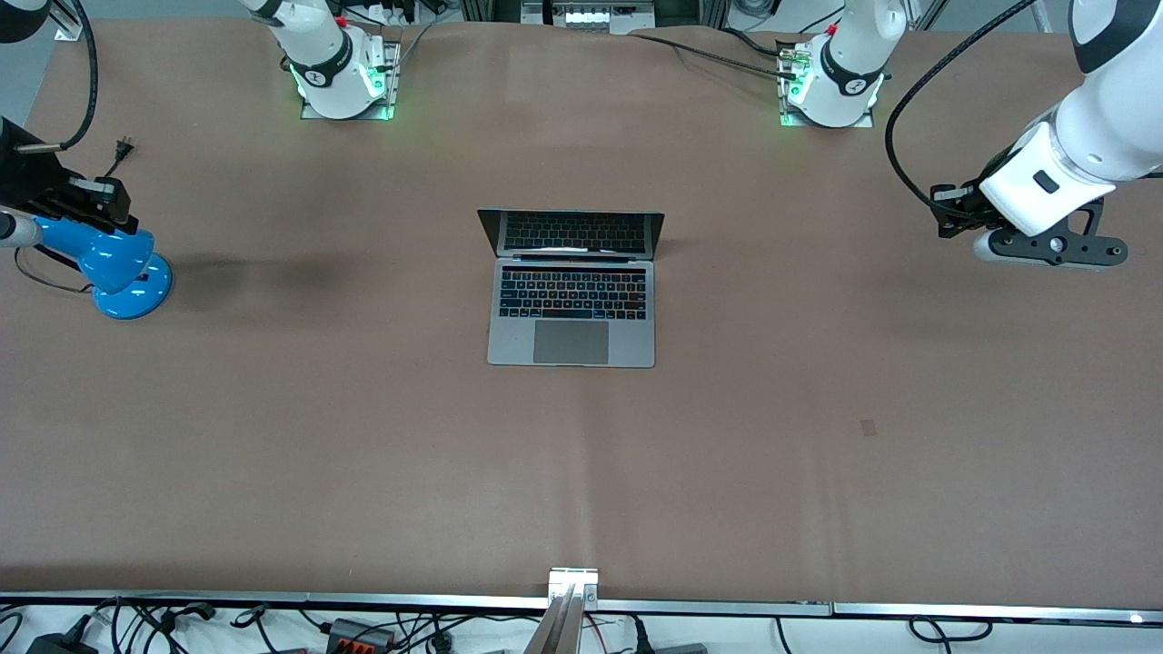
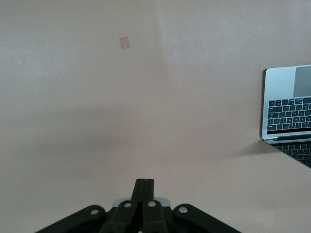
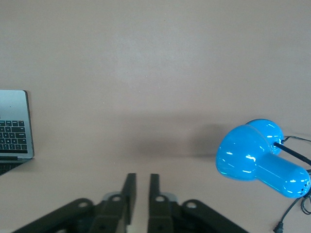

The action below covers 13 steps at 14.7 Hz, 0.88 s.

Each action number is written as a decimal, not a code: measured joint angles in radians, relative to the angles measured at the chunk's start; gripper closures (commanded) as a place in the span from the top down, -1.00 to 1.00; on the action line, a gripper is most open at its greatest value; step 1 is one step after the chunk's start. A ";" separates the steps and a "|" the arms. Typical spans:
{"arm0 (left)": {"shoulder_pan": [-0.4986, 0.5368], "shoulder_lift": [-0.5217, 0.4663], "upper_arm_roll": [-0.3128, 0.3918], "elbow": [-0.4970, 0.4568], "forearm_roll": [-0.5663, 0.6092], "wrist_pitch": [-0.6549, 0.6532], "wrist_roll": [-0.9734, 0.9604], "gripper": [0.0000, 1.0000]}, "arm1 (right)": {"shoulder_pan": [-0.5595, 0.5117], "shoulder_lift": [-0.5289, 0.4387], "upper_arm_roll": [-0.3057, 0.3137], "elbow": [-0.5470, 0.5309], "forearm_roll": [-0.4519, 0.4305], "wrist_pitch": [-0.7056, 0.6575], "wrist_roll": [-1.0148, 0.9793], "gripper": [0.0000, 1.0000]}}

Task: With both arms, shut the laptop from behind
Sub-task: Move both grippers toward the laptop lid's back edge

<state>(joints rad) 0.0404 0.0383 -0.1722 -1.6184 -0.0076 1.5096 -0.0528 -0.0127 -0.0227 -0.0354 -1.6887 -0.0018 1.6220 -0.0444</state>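
The silver-grey laptop [image 1: 572, 300] stands open in the middle of the table, its dark screen upright and facing the front camera. One edge of it shows in the left wrist view [image 2: 289, 109] and in the right wrist view [image 3: 12, 124]. My left gripper [image 2: 145, 187] is shut and empty. It hangs in the air over bare table at the left arm's end [image 1: 1054, 254], well apart from the laptop. My right gripper [image 3: 140, 187] is empty, with its fingers a little apart. It hangs at the right arm's end [image 1: 95, 204], over bare table between a blue lamp and the laptop.
A blue desk lamp [image 1: 118, 268] with a black cord lies at the right arm's end of the table and also shows in the right wrist view [image 3: 260, 158]. A small brown tape mark [image 1: 869, 427] is on the table nearer the front camera.
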 measured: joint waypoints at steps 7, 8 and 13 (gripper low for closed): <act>-0.004 0.009 -0.059 -0.039 -0.163 -0.058 -0.002 -1.00 | 0.005 0.003 0.007 -0.003 0.004 -0.043 0.000 -1.00; -0.004 0.008 -0.075 -0.080 -0.188 -0.026 -0.002 -1.00 | 0.013 0.007 0.010 -0.007 0.009 -0.070 0.000 -1.00; -0.008 -0.043 -0.169 -0.360 -0.357 0.166 -0.002 -1.00 | 0.132 0.057 0.020 -0.032 0.079 -0.207 0.005 -1.00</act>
<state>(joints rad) 0.0324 -0.0042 -0.3407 -1.9784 -0.3644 1.6758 -0.0547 0.1197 0.0340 -0.0150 -1.7208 0.0772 1.4148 -0.0391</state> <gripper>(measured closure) 0.991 0.991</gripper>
